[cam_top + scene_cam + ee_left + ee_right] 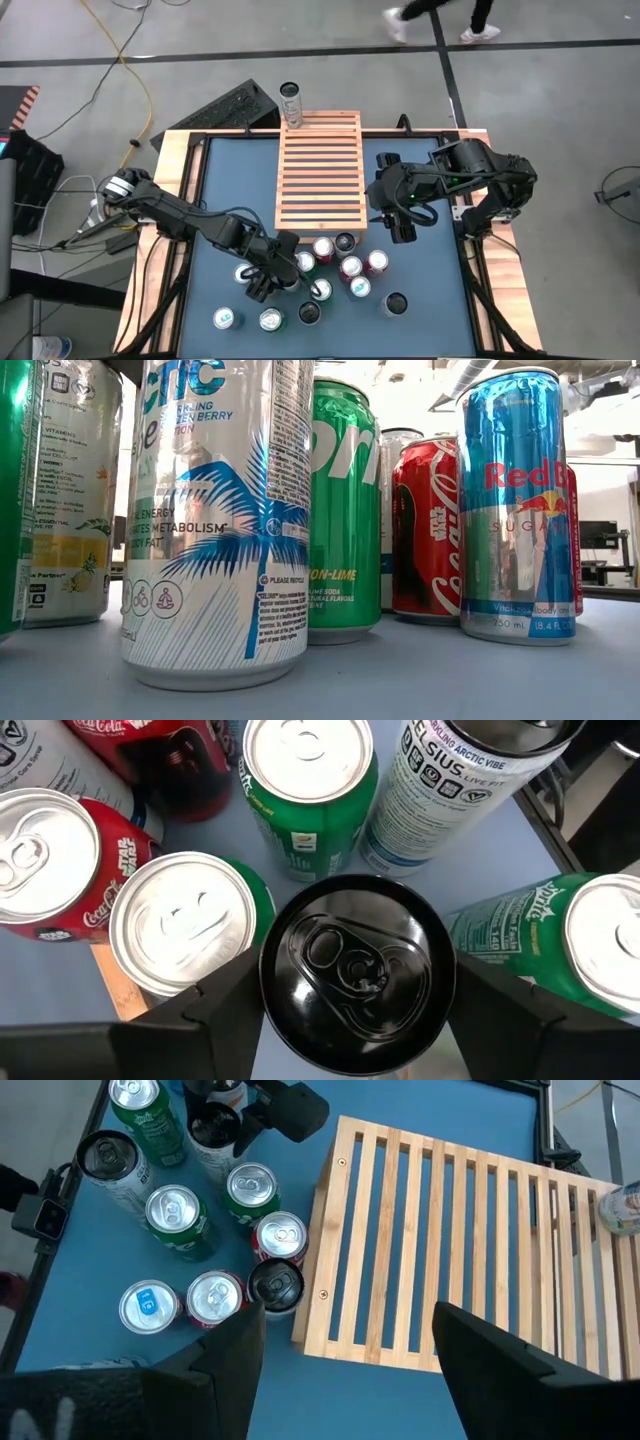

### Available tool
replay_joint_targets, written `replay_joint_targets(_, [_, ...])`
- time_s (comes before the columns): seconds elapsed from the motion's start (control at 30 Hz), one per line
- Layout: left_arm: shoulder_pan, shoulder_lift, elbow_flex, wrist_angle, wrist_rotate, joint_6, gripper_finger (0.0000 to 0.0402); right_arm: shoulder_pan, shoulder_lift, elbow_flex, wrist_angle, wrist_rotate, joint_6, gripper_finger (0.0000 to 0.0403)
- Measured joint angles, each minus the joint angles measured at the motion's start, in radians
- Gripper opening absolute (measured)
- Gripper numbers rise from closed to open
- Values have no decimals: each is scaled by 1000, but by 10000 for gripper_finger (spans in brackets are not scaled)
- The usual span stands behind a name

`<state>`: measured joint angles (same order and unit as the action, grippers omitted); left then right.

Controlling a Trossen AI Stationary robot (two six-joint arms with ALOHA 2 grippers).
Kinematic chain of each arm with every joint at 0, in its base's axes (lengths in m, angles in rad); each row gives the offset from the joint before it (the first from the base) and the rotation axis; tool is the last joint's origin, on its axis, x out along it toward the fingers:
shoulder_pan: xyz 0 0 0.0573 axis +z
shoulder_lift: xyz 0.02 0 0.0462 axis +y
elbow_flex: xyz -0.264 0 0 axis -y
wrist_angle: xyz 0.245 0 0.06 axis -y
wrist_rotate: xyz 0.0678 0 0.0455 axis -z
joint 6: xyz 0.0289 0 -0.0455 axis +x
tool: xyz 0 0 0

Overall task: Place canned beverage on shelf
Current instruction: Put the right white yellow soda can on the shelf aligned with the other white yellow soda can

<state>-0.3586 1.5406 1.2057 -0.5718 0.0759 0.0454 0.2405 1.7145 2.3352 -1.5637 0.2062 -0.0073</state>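
The wooden slatted shelf (320,170) lies flat on the blue table, and one silver-white can (291,103) stands at its far left corner. Several cans (340,265) stand in a cluster near the shelf's near edge. My left gripper (272,280) is at the cluster's left side, shut on a black-topped can (357,965), which also shows in the right wrist view (213,1122). My right gripper (400,228) hangs open and empty above the table, just right of the shelf's near right corner (330,1330). My left gripper pinches the black-topped can between its two fingers (225,1005), one on each opposite side of the wall just below the top rim (266,975). The fingers come from above, pointing down. The can is upright; whether its base is on the table is hidden by the can itself.
Green Sprite cans (305,790), a red Coca-Cola can (45,860) and a white Celsius can (450,780) stand close around the held can. The low view shows a white can (215,520), a green can (345,510) and a Red Bull can (515,505). A wooden frame (175,200) borders the table.
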Motion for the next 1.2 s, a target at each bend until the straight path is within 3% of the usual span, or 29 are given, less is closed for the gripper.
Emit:
replay_joint_targets(0.4, [-1, 0, 83, -89, -52, -116, 245, 0, -1, -1, -2, 1, -68, 271])
replay_joint_targets(0.77, [1, 0, 204, -116, -72, -211, 245, -46, -95, -1, 5, -1, -122, 271])
replay_joint_targets(1.2, [44, 0, 466, -268, -225, -263, 245, -137, -232, 0, -4, 1, -120, 271])
